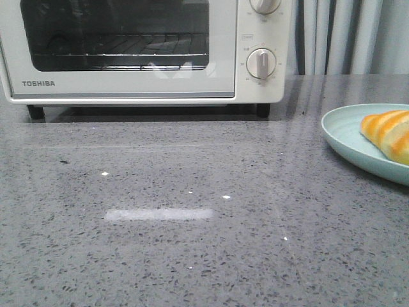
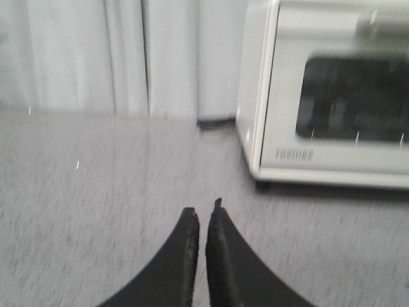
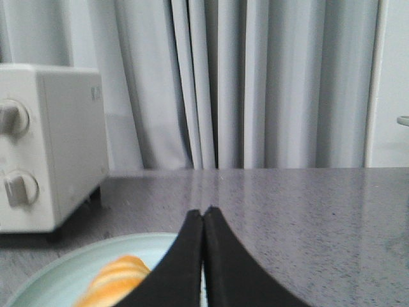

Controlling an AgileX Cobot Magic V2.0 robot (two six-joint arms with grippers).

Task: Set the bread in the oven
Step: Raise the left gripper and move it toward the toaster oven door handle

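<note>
Bread (image 1: 388, 134) cut off by frame edge | oven (image 1: 144, 51) top cropped

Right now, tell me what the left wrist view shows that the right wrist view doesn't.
Only the left wrist view shows the oven door with its glass window, closed, and the left gripper, fingers together, empty. Only the right wrist view shows the bread lying on the pale plate, the oven's knobs, and the right gripper, shut and empty. Both show the oven, grey countertop and curtains.

Kitchen-like setting, oven (image 1: 128, 51), stone countertop (image 1: 192, 211)
</note>
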